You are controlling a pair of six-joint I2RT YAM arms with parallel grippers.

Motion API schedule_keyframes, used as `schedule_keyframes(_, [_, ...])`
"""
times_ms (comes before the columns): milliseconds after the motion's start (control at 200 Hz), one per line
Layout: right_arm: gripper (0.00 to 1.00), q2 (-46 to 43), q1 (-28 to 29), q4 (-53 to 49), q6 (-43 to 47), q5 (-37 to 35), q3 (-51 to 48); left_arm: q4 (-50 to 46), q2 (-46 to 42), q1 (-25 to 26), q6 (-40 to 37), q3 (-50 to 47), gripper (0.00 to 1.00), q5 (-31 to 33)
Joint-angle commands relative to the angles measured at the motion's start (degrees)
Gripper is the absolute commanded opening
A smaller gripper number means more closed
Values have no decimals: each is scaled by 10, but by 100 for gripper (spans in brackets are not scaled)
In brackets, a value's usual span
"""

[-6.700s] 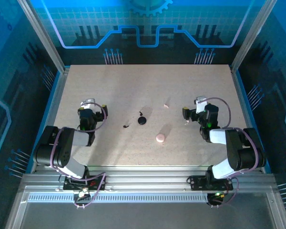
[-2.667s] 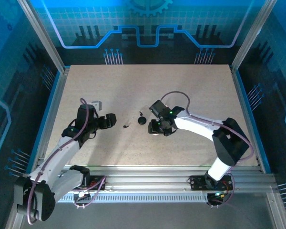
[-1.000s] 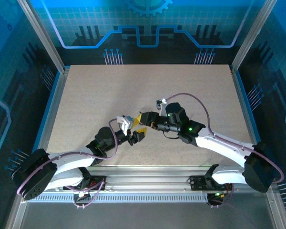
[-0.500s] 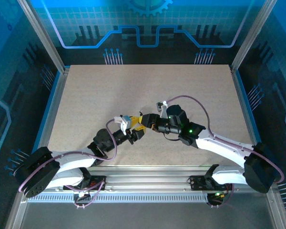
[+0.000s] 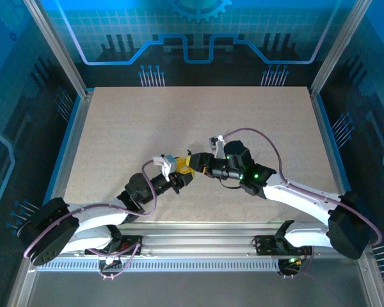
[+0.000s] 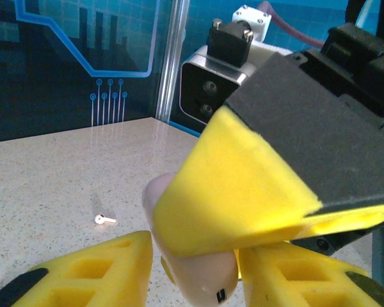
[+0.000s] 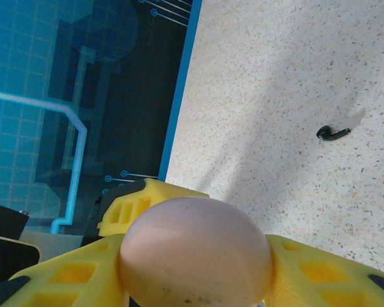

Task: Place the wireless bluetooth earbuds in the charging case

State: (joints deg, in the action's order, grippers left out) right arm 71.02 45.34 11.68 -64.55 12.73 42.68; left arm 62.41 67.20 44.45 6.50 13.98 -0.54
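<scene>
The pink charging case (image 7: 193,246) is off the table (image 5: 147,121), pinched across its rounded body by the yellow fingers (image 7: 323,272) of the right gripper (image 7: 195,256). It appears closed, with no open seam showing. The left gripper (image 6: 193,272) meets it from the opposite side. Its two yellow pads (image 6: 93,272) bracket the lower end of the case and look to be touching it, but whether they are clamped or only resting against it cannot be told. A finger of the right gripper lies across the case between them. A pale pink earbud (image 6: 104,219) lies loose on the table beyond the case in the left wrist view. A black earbud (image 7: 333,133) lies on the table well apart from the case in the right wrist view. Judged from its look, the case is a hard, smooth, light shell that could squirt out of soft pads, so it is best taken across its widest girth, leaving the lid edge free. The earbuds are likely very light, glossy and prone to roll or flick away. Each is best pinched gently across the bulb near the stem.
</scene>
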Motion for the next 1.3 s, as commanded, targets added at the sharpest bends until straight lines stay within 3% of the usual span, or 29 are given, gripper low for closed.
schedule_keyframes(0, [49, -7, 10, 21, -4, 13, -9, 15, -19, 7, -1, 3, 35, 5])
schedule_keyframes(155, [50, -9, 11, 10, 10, 10, -5, -6, -35, 7, 0, 4, 26, -2])
schedule_keyframes(435, [66, -33, 8, -47, 85, -25, 16, -80, -71, 6, 6, 13, 12, -33])
schedule_keyframes(745, [76, -106, -19, -84, 215, -25, 9, -97, -100, 1, 10, 5, 8, -61])
schedule_keyframes(915, [76, -182, -51, -129, 415, 27, 0, -113, -116, 1, 4, 10, 10, -114])
schedule_keyframes(1076, [73, -238, -77, -203, 662, 129, 0, -126, -120, 1, 2, 25, 10, -174])
schedule_keyframes(1206, [72, -245, -81, -297, 838, 183, 19, -116, -118, 0, 4, 33, 10, -208])
schedule_keyframes(1296, [66, -235, -89, -340, 908, 207, 28, -77, -115, 0, 5, 23, 10, -216])
